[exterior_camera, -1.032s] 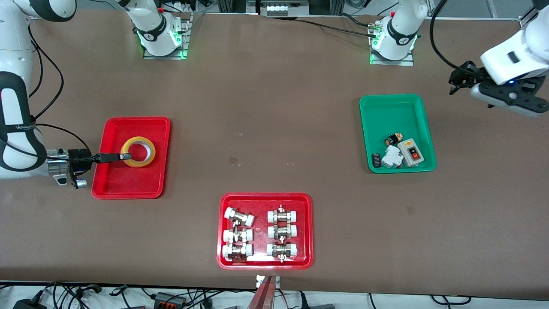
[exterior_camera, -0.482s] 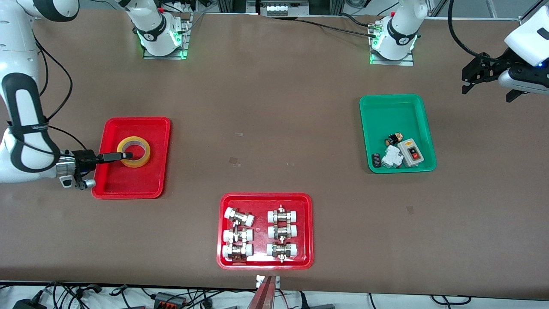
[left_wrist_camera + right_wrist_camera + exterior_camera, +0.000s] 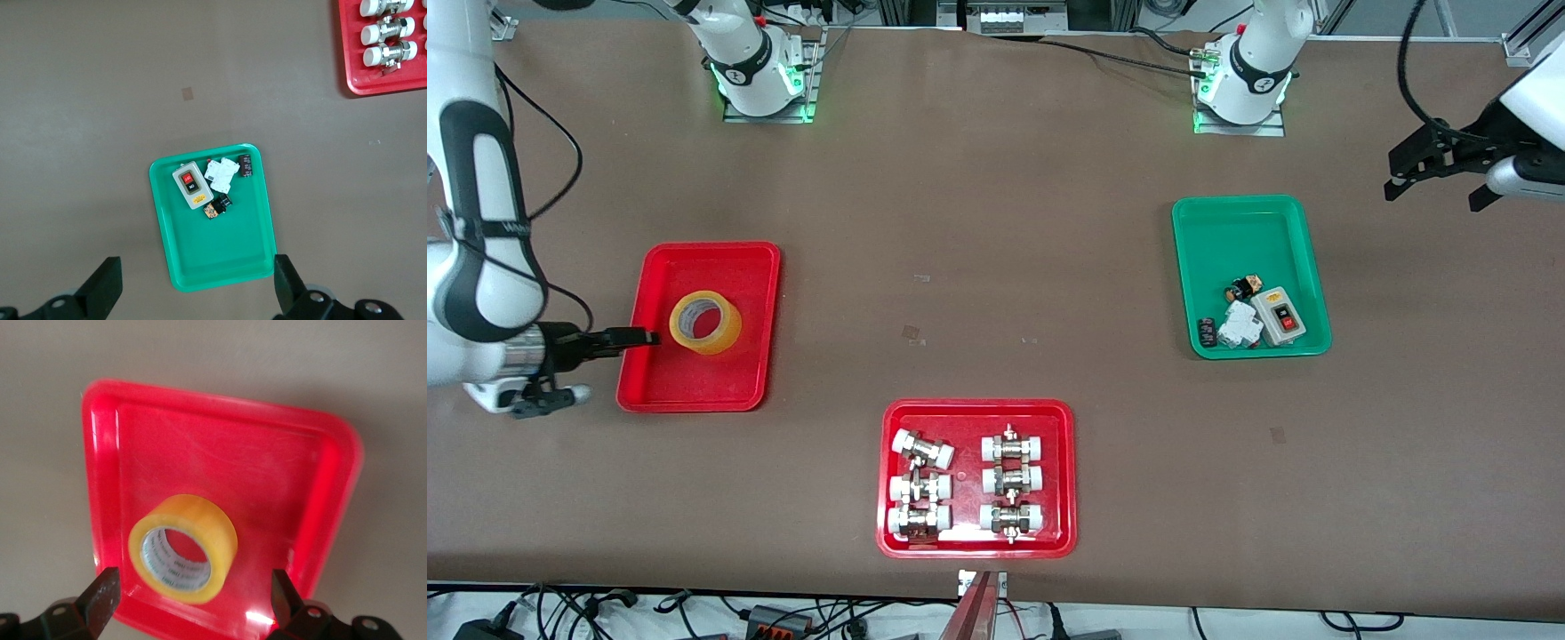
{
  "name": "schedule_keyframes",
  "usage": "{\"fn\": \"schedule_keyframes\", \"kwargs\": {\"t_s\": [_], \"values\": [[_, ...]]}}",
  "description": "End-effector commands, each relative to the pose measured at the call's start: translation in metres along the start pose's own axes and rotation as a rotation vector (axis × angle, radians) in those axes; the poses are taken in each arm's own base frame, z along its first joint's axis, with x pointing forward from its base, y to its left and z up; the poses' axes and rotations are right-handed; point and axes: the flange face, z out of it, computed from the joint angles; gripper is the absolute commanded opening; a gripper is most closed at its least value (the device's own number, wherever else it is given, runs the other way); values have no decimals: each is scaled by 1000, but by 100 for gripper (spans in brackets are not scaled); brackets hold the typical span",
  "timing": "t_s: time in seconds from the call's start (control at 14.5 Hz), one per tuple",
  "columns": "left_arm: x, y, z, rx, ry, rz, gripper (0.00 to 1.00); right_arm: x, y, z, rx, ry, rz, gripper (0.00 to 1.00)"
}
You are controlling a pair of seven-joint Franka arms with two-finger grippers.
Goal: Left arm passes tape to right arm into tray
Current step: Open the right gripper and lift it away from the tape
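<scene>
The yellow tape [image 3: 725, 331] rests in the red tray [image 3: 729, 262] at the right arm's end of the table, its whitish core showing. My right gripper [image 3: 639, 337] is open and empty at the tray's edge, its fingertips just clear of the roll. In the right wrist view the tape [image 3: 203, 520] sits in the tray [image 3: 220, 453] between and ahead of the spread fingers of the right gripper [image 3: 193, 593]. My left gripper [image 3: 1440, 178] is open and empty, up over the table at the left arm's end; in its wrist view the left gripper [image 3: 197, 277] is over bare table.
A green tray [image 3: 1245, 231] with small electrical parts lies toward the left arm's end; it also shows in the left wrist view [image 3: 220, 253]. A second red tray [image 3: 969, 418] with white-capped metal fittings lies nearest the front camera, its corner in the left wrist view [image 3: 373, 83].
My right gripper let go of the tape and drew back to the tray's edge; the roll stays in the tray. My left gripper rose and moved farther toward its end of the table.
</scene>
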Motion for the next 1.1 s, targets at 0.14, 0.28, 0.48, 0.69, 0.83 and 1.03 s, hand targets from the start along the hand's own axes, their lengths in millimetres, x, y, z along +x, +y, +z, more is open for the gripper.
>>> {"fn": "schedule_keyframes", "kwargs": {"t_s": [0.14, 0.28, 0.48, 0.69, 0.83, 1.03], "values": [[1, -8, -4, -9, 11, -14, 100, -28, -65, -106, -94, 13, 172, 100], [1, -4, -5, -2, 11, -6, 100, -41, -92, -142, -145, 10, 198, 100], [0, -11, -5, -3, 10, -19, 100, -46, -115, -189, -242, 91, 161, 100], [0, -11, -5, -3, 7, -22, 100, -54, -119, -211, -247, 150, 194, 100], [0, -11, -5, -3, 6, -22, 100, -54, -141, -222, -268, 234, 212, 100], [-1, -11, -4, -4, -5, -22, 100, -66, -143, -217, -291, 305, 197, 100]]}}
